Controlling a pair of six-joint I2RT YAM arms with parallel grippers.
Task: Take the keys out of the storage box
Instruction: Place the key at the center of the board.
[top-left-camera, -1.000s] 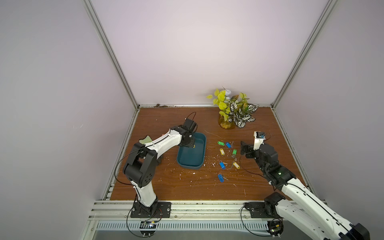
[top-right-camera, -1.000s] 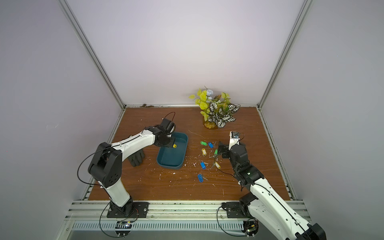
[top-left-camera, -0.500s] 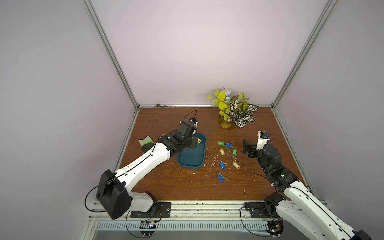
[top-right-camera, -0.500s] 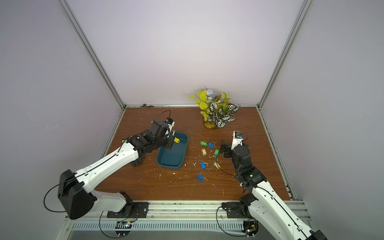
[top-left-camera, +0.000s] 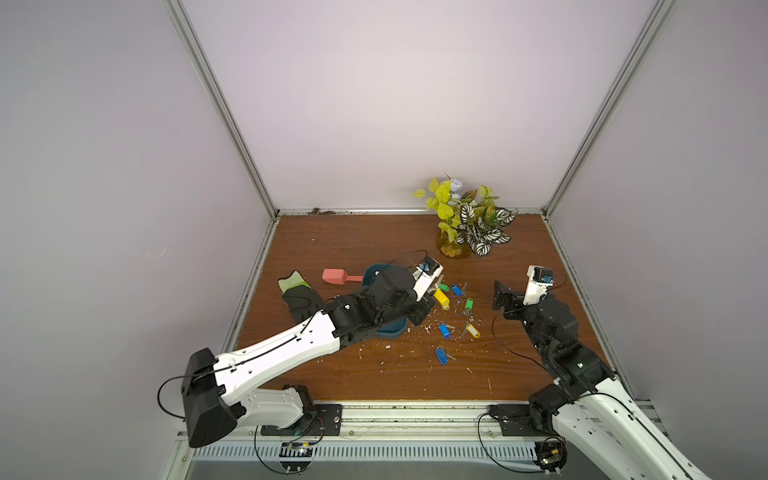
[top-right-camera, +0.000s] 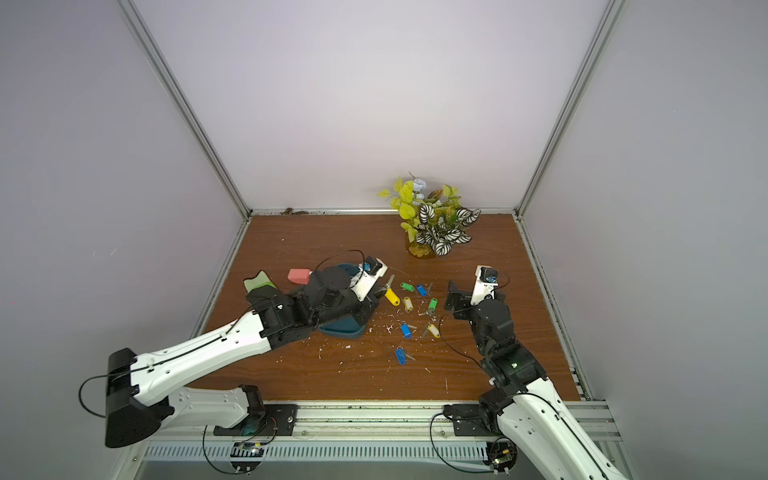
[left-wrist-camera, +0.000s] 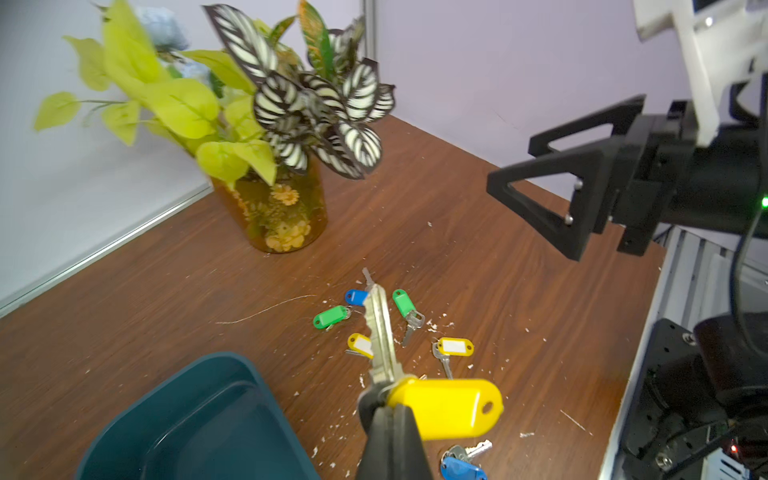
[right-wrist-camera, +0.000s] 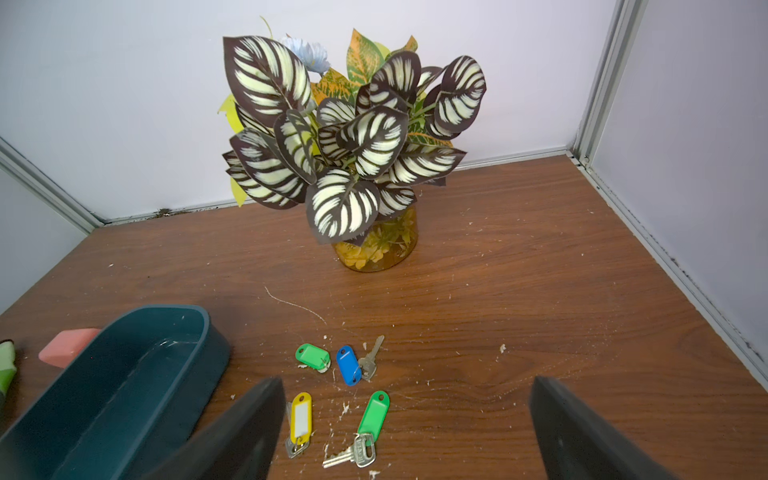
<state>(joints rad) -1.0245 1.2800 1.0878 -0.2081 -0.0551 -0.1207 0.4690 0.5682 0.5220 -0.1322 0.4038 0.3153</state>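
- The left hand is seen shut tight on the ring end of a yellow-tagged key. The tag juts out to one side of the fingertips, and the silver blade points straight away from the hand.
- The gripped key is held clear of the bench.
- The storage box is found on the bench just below and behind the left hand. In both top views much of it is covered by that hand and its arm.
- The loose keys are spread on the bench outside the box, ahead of the left hand's fingertips and between the two hands. Seven are counted in a top view, with green, blue and yellow tags.
- The right hand is held above the bench with its jaws spread wide, and nothing is gripped in it.
- In the right wrist view, a yellow-tagged and a green-tagged loose key are seen on the bench between that hand's fingers. A green and a blue one lie just ahead of them.
- A potted plant stands well beyond both hands, near the back wall.
- A pink scoop and a green-and-black glove are seen on the bench behind the left hand, past the box.
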